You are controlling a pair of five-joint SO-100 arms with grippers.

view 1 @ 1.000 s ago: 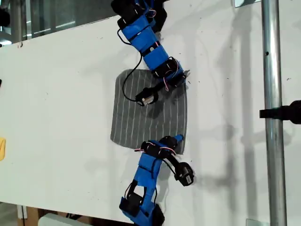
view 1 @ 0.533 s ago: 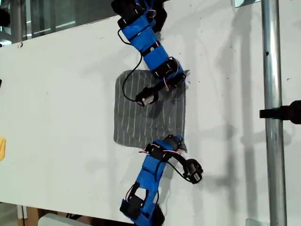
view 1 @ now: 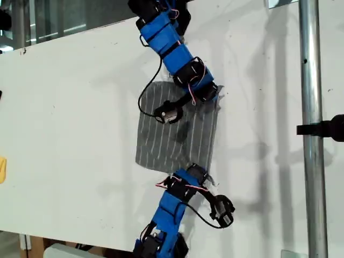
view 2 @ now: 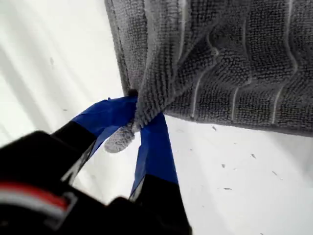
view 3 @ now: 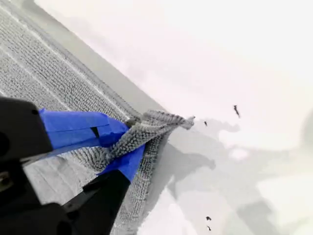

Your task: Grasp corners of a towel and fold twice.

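The dark grey white-striped towel [view 1: 174,134] lies on the white table [view 1: 70,107] between two blue arms. My first gripper [view 1: 203,173], on the arm at the exterior view's bottom, is shut on the towel's near right corner [view 2: 120,139]. That corner is pinched between the blue fingers [view 2: 156,147], and the cloth [view 2: 234,63] rises slightly from it. My second gripper [view 1: 215,94], on the arm at the exterior view's top, is shut on the far right corner [view 3: 168,120]. This corner is bunched between its fingers [view 3: 78,127]. The rest of the towel [view 3: 39,73] lies mostly flat.
A metal pole [view 1: 310,129] with a black clamp [view 1: 328,128] stands at the exterior view's right. A yellow object [view 1: 2,169] shows at the exterior view's left edge. Black cables loop over the towel by the second arm's camera [view 1: 167,113].
Both grippers have shifted toward the exterior view's right with their corners. The whole towel has slid that way with them, and its right edge is now puckered.
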